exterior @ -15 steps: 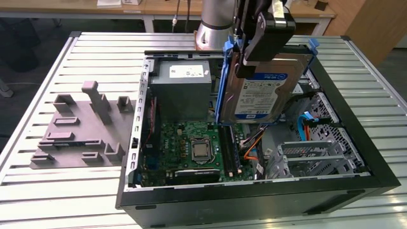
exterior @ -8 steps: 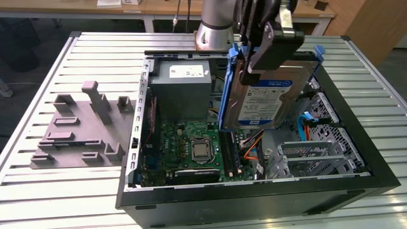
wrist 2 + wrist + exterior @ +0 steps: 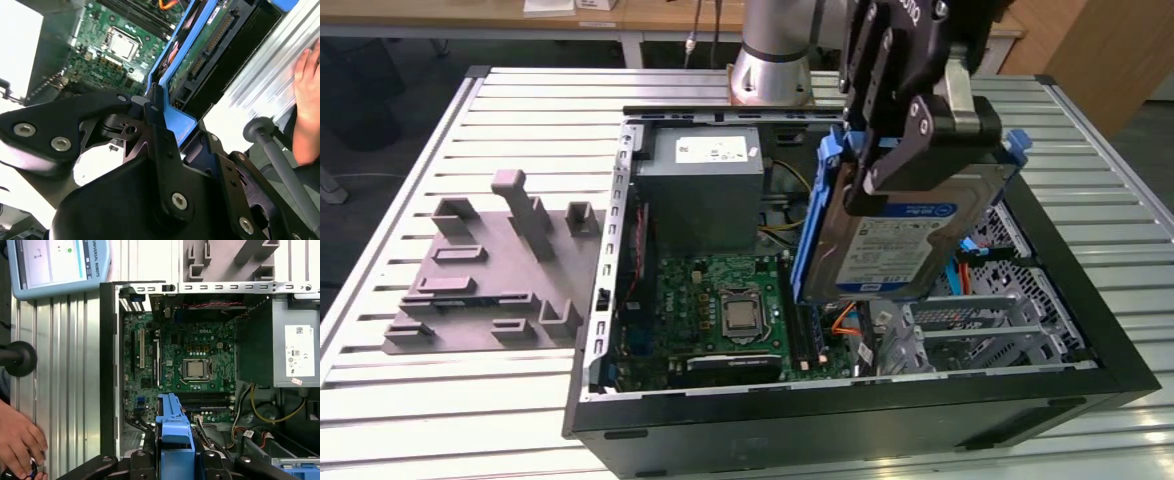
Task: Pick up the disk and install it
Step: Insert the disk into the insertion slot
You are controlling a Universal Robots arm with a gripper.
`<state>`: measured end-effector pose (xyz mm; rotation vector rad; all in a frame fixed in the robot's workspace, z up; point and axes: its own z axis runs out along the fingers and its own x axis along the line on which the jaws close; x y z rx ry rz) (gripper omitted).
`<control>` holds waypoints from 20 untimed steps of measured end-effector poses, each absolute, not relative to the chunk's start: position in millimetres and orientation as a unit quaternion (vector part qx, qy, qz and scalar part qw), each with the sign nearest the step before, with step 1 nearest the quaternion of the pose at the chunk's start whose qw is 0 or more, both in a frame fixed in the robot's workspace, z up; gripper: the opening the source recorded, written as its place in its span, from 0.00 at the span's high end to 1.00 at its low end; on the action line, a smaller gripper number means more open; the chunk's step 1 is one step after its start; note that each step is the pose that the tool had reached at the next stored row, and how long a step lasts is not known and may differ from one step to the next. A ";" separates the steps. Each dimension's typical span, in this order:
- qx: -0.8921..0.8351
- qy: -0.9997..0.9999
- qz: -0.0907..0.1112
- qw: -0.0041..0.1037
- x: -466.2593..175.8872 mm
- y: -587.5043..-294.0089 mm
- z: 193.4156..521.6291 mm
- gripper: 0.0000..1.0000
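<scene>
Pinching one disk [image 3: 901, 245] between its two fingers, one gripper [image 3: 861, 188] hangs over one open case [image 3: 854, 425] on a slatted table [image 3: 454, 400]. The blue-rimmed disk stands on edge, tilted, its label toward the exterior camera. Its lower end sits over the case interior near one orange cable [image 3: 845, 322]; cannot tell whether they touch. Inside the case are one grey power supply [image 3: 700, 185] with a white sticker, one green board [image 3: 707, 300], and one processor socket [image 3: 742, 316] on that board. One grey fixture [image 3: 494, 270] lies on the table at the exterior view's left, apart from the case. In the first wrist view, one hand [image 3: 19, 442] sits at the table's edge, well apart from the case, and one screen [image 3: 55, 265] lies near the case's corner.
</scene>
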<state>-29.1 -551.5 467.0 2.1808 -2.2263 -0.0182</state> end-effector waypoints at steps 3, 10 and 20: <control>0.700 -0.714 -0.006 0.013 -22.2 -554.0 465.0 0.64; 0.700 -0.714 -0.002 0.009 -14.3 -556.8 462.4 0.64; 0.700 -0.714 -0.001 0.007 3.0 -561.6 454.8 0.64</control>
